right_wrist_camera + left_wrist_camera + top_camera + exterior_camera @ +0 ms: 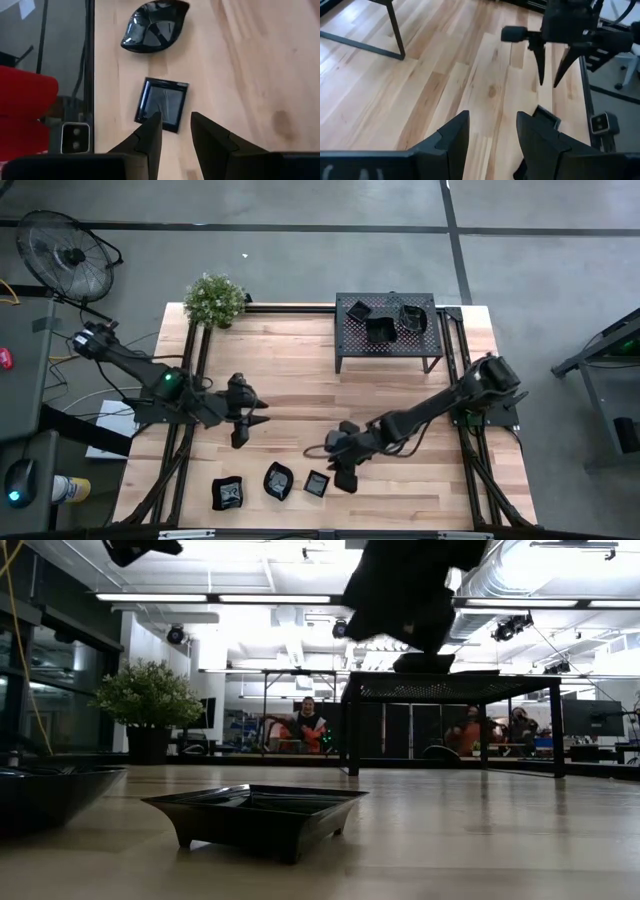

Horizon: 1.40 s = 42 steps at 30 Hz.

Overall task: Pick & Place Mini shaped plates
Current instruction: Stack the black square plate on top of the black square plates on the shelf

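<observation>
Plates (278,482) near rack (386,332), plant (215,300)

Bare wood mid-table (300,380) between arms: open passage. Rack (386,330) blocks far side, potted plant (214,300) far-left corner. Three mini plates (272,482) line near edge, right gripper (345,478) just beside.

Two dark jointed arms, left arm (150,375) with green indicator light, black wedge-shaped fingers (452,140), matte angular pincer housings
</observation>
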Available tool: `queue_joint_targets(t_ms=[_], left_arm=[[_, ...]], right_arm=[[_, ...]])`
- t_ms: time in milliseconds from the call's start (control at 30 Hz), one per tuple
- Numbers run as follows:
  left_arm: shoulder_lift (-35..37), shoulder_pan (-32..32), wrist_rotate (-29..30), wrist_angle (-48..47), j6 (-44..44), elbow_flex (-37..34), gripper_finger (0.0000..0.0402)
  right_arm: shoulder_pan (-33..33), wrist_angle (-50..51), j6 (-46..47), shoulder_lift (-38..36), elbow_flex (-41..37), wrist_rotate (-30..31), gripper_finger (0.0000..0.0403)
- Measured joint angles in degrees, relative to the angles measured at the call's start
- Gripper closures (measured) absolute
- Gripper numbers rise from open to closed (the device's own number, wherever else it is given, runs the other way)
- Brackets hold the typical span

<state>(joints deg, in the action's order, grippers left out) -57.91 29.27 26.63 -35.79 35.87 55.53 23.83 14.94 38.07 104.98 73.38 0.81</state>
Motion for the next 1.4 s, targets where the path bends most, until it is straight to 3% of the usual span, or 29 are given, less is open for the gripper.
queue_joint_targets(t_ms=[533,767,1400], left_arm=[[2.87,1.23,-1.41,-3.9,-1.02,0.0,0.024],[3.06,1.23,-1.79,-4.92,-1.08,0.0,0.024],[3.08,1.21,-1.6,-5.07,-1.06,0.0,0.024]], right_arm=[[1.4,0.67,5.04,15.24,9.58,-0.98,0.0304],[1.4,3.3,8.85,16.21,8.91,1.19,0.0304],[1.35,3.65,9.82,16.21,8.94,-1.44,0.0304]])
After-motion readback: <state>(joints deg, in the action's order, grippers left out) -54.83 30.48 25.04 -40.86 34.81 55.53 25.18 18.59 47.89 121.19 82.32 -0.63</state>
